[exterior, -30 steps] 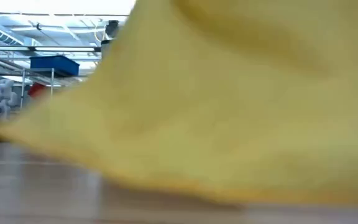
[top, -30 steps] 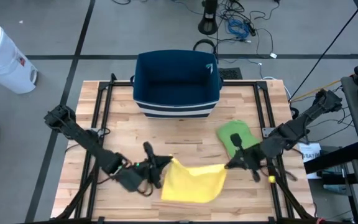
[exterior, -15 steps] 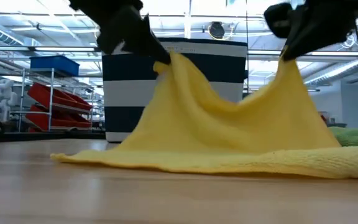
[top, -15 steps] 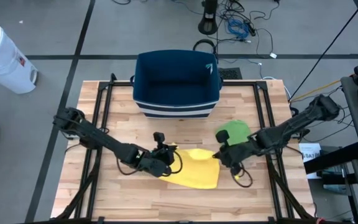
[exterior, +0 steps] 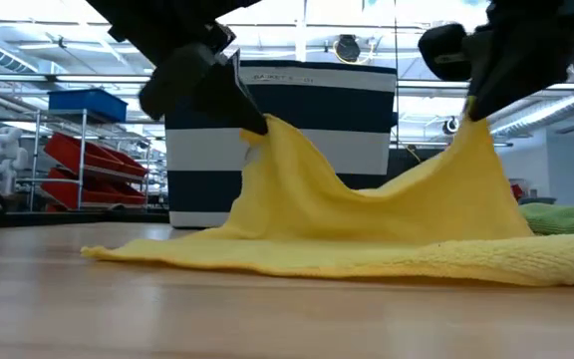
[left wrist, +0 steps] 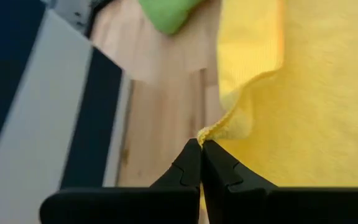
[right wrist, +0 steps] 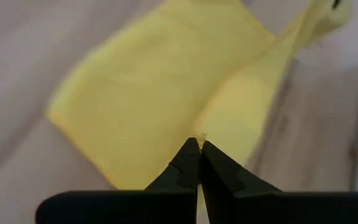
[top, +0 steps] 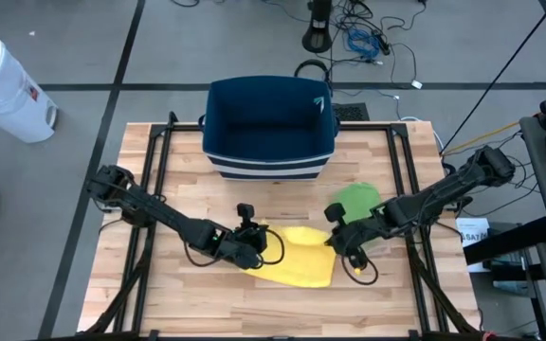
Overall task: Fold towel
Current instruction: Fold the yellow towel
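- The wooden table (top: 282,303) is bare along its near edge; in the low view its boards run across the foreground, right up to the cloth.
- A yellow towel (top: 301,258) lies a little toward the near side of the table's middle, between the two arms. Its near part rests flat on the wood, while its far edge is lifted off the surface at two corners and sags between them.
- The left gripper (top: 252,244) is clenched on the towel's far-left corner, holding it above the table; the left wrist view shows the dark fingertips (left wrist: 191,163) pressed together with the yellow hem pinched between them.
- The right gripper (top: 334,239) is clamped on the towel's far-right corner at about the same height. In the right wrist view its fingers (right wrist: 190,162) meet on a fold of the cloth, with the flat part of the towel spread out beyond.
- In the low view the two raised corners make two peaks, the left (exterior: 257,125) under one dark gripper and the right (exterior: 474,125) under the other.
- A green cloth (top: 356,201) lies on the table just beyond the right gripper, near the towel's right end but apart from it.
- A dark blue bin (top: 269,125) with a white stripe stands at the far side of the table, well behind the towel.
- Beyond the table, a white barrel (top: 6,87) stands on the floor at far left, and cables (top: 363,38) trail on the floor behind the bin.
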`<state>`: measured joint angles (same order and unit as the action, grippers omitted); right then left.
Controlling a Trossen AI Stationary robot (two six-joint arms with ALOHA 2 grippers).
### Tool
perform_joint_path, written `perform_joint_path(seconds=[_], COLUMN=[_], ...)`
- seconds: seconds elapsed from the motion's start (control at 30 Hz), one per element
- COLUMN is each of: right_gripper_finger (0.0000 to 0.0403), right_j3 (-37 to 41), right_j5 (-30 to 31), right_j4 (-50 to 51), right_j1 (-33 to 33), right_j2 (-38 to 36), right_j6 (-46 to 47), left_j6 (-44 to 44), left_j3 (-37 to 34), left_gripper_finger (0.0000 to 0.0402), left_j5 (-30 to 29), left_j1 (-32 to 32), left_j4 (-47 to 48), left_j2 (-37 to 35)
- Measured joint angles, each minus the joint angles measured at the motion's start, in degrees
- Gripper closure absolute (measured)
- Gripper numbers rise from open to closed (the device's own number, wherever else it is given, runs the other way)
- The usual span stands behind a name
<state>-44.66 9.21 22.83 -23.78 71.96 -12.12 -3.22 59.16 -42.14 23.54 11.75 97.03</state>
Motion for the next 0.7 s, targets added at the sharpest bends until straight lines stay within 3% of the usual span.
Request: perform_joint_path(seconds=[0.3,0.43,0.7], right_gripper_finger=[0.0403,0.0403,0.0403], right_j3=[0.0,0.0,0.0], right_j5=[-10.8,-11.1,-11.1], right_j4=[-1.5,-1.8,-4.3], right_j1=[-4.0,-5.3,-6.0], right_j2=[-0.3,0.0,2.4], right_j6=[0.3,-0.5,-1.7], left_j6=[-3.2,-7.6,-12.0], left_j3=[0.0,0.0,0.0], left_gripper_finger=[0.0401,0.0401,0.0401], left_j5=[11.7,17.5,20.9], left_j1=[0.5,0.5,-0.4], left_j4=[3.4,3.7,4.2], left_j2=[0.0,0.0,0.0])
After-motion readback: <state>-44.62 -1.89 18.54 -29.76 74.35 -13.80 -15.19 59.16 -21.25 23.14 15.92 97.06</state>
